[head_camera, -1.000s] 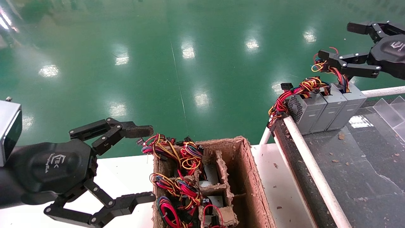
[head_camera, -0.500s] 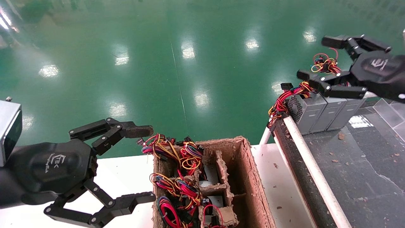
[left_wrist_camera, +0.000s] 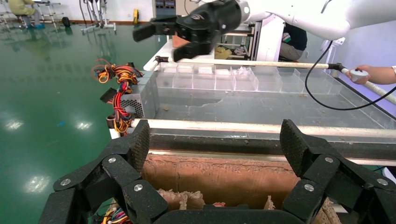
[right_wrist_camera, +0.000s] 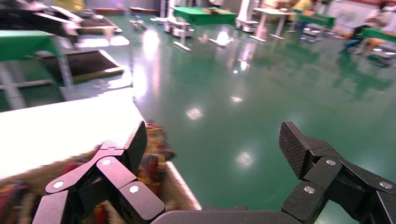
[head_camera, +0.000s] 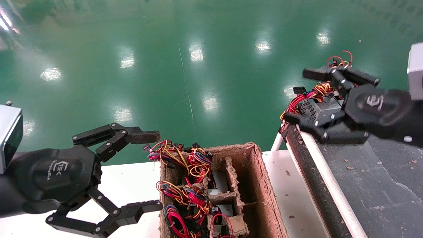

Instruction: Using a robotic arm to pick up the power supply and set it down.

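Observation:
My right gripper [head_camera: 296, 95], the black robotic arm hand with the white logo, hangs open over a row of grey boxes at the dark bench's far left corner. The power supply's box is hidden behind its palm in the head view. Only its short knot of red, yellow and black wires [head_camera: 337, 60] shows past the upper finger [head_camera: 314, 73]. Nothing is between the right gripper's [right_wrist_camera: 212, 144] fingers. A like grey box [head_camera: 319, 111] with a perforated face and longer red-orange wires [head_camera: 299, 100] lies beneath that gripper. My left gripper [head_camera: 156, 170] is parked open beside the cardboard box.
A brown cardboard box [head_camera: 261, 185] with dividers holds several wire bundles [head_camera: 185, 195] and stands on the white table [head_camera: 132, 178]. A white rail [head_camera: 327, 178] borders the dark bench [head_camera: 380, 185]. Clear bins [left_wrist_camera: 224, 81] line its far side. A person's hand [left_wrist_camera: 369, 73] holds a small round grey object.
The right gripper, open throughout, has drawn back from the wire knot towards me and to the left, and lowered over the grey boxes. The left arm has not moved.

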You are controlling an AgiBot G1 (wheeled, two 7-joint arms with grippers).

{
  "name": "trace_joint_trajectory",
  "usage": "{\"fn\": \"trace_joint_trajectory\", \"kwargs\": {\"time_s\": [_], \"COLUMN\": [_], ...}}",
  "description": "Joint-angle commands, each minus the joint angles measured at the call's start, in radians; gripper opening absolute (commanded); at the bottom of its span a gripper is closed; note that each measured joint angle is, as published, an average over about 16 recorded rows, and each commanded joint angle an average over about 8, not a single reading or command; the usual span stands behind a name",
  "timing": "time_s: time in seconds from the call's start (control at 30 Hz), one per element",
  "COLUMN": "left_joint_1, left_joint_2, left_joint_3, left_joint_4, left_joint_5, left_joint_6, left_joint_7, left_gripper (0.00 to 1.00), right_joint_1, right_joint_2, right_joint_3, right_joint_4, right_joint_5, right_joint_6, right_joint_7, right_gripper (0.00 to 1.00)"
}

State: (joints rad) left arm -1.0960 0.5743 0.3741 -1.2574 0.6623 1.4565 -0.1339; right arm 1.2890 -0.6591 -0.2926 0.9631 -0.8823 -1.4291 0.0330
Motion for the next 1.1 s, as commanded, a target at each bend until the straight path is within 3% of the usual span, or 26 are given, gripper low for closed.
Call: {"fn": "trace_joint_trajectory", "kwargs": {"time_s": [0.03, 0.6, 1.1], "left_joint_1": [0.0, 0.0, 0.0], "left_joint_2": [0.0, 0.0, 0.0], "left_joint_3": [0.0, 0.0, 0.0], "left_joint_4": [0.0, 0.0, 0.0], "left_joint_5": [0.0, 0.0, 0.0], "left_joint_6": [0.0, 0.0, 0.0], "left_joint_7": [0.0, 0.0, 0.0], "left_gripper": [1.0, 1.0, 1.0], "right_joint_1": [-0.025, -0.217, -0.225], "right_joint_2": [0.006, 0.048, 0.051], "right_joint_3": [0.001, 0.013, 0.015], "right_joint_4": [0.037, 0.325, 0.336], "right_joint_5": [0.017, 0.153, 0.161], "right_joint_6": [-0.008, -0.067, -0.07], "right_joint_7": [0.018, 0.155, 0.159], "right_gripper": [1.0, 1.0, 1.0]}}
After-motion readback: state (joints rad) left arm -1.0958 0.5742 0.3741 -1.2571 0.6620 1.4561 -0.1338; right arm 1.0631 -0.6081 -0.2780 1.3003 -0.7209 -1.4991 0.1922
